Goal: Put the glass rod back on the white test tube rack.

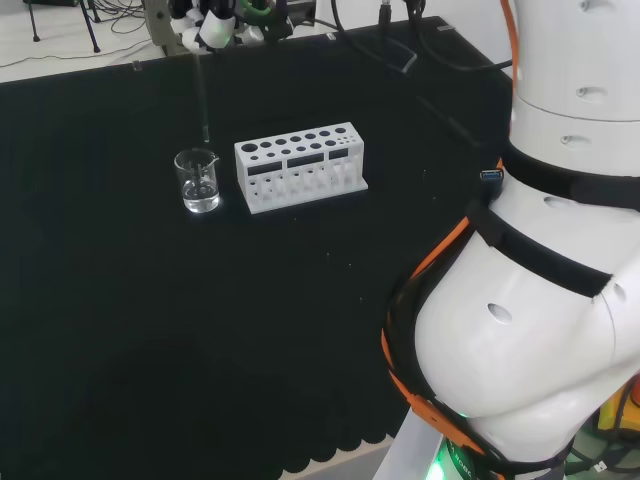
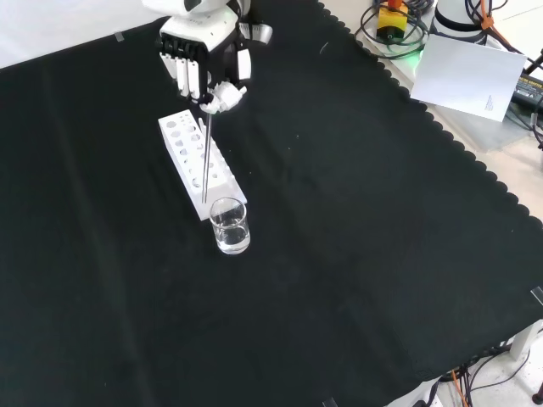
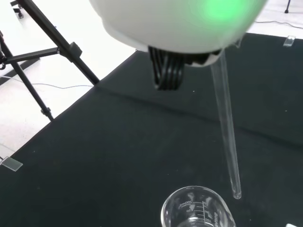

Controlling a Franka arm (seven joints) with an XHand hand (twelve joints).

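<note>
The hand (image 2: 204,59) hangs above the white test tube rack (image 2: 200,161), its fingers curled round the top of a clear glass rod (image 2: 205,153). In the front view the rod hangs almost straight down, its lower tip just left of the rim of a small glass beaker (image 2: 230,225) with a little clear liquid. In the head view the hand (image 1: 214,25) is at the far edge, the rod (image 1: 201,95) ends above the beaker (image 1: 198,180), and the rack (image 1: 300,165) stands to the beaker's right. The wrist view has the rod (image 3: 226,125) ending beside the beaker's rim (image 3: 196,208).
The arm's white links (image 1: 540,260) take up the head view's right side. Cables and a coloured device (image 2: 394,21) lie past the cloth's scalloped edge, beside a white sheet (image 2: 471,76). A black tripod (image 3: 52,52) stands off the bench.
</note>
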